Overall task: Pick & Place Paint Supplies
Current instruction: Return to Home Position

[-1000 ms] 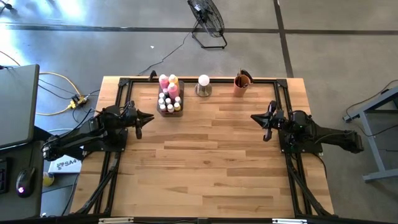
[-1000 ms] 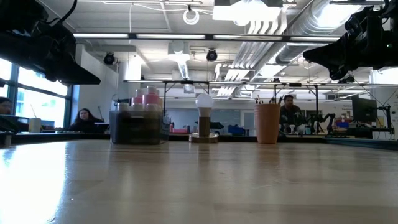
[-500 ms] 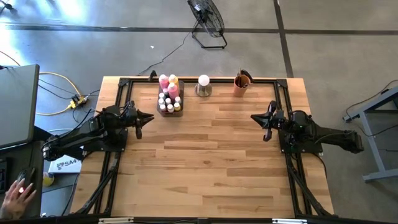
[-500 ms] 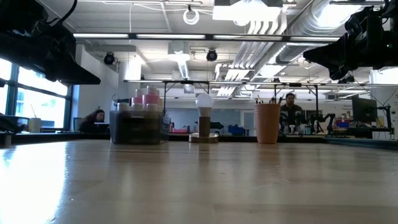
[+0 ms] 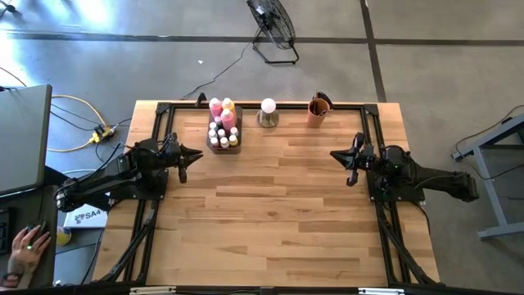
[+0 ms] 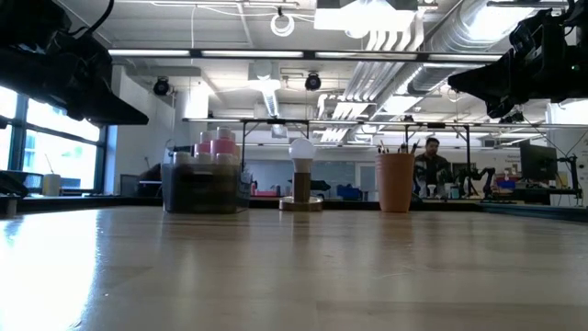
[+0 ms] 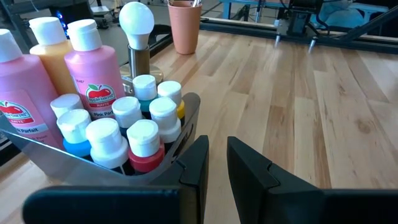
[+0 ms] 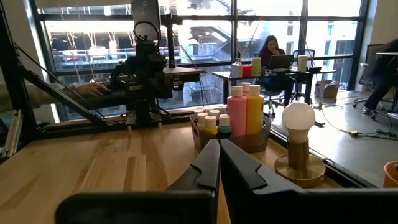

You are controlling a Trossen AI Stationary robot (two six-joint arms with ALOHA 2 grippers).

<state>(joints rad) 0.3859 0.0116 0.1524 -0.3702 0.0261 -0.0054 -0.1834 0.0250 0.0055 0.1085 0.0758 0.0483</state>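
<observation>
Glossy round-capped paint bottles (image 7: pixel 124 121) crowd a grey tray (image 7: pixel 62 167); left hand (image 7: pixel 216 148) slightly spread, right hand (image 8: pixel 219 148) pressed together.

Surface (image 5: pixel 278 213): light wood planks, black frame along its edges.

Far edge, three items in a row, none touching:
- grey tray (image 7: pixel 62 163), toward the left, curved metal wall
- white ball on a metal base (image 5: pixel 268 112), upright, between tray and cup
- orange cup (image 5: pixel 317 112), upright, toward the right

Beyond the surface: floor fan (image 5: pixel 274 24) on grey concrete, its cord trailing toward the surface. Yellow cable (image 5: pixel 82 123) off the left edge. White box (image 5: pixel 84 216) on the floor at left.

Room behind: one person seated at a desk (image 8: pixel 272 53), another standing behind the cup (image 6: pixel 432 161).
</observation>
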